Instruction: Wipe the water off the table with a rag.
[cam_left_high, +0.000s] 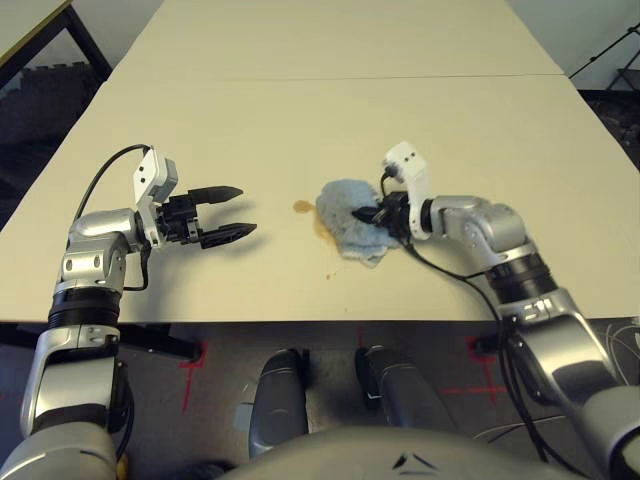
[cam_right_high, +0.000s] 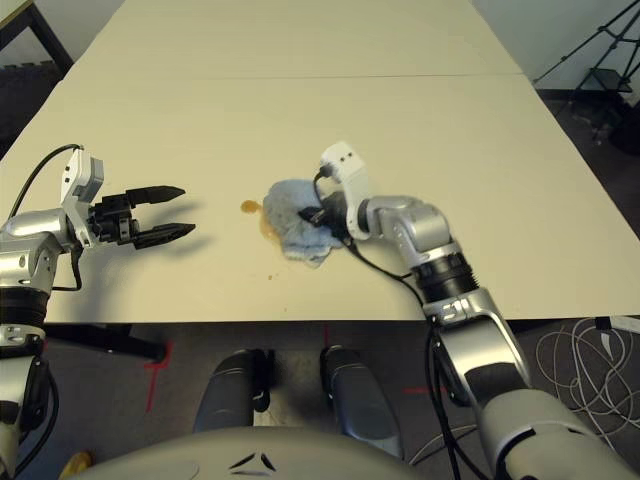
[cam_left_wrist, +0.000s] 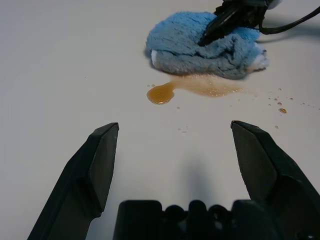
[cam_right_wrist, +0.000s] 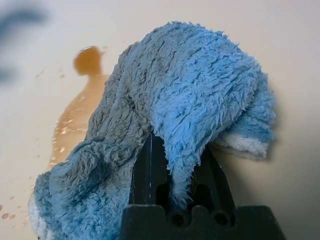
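Currently the right gripper (cam_left_high: 372, 213) has its fingers pinched shut on the rag (cam_left_high: 350, 222), which lies bunched on the tabletop (cam_left_high: 400, 120). Water (cam_left_wrist: 192, 88) trails out from the rag's edge toward the left gripper (cam_left_high: 232, 211), long axis running along that edge; left fingers wide, holding nothing

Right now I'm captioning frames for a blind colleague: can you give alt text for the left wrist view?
A soft light-blue terry rag, pinched by the right gripper, lies on the pale cream table against an amber-brown water blotch. The open left gripper points toward it.
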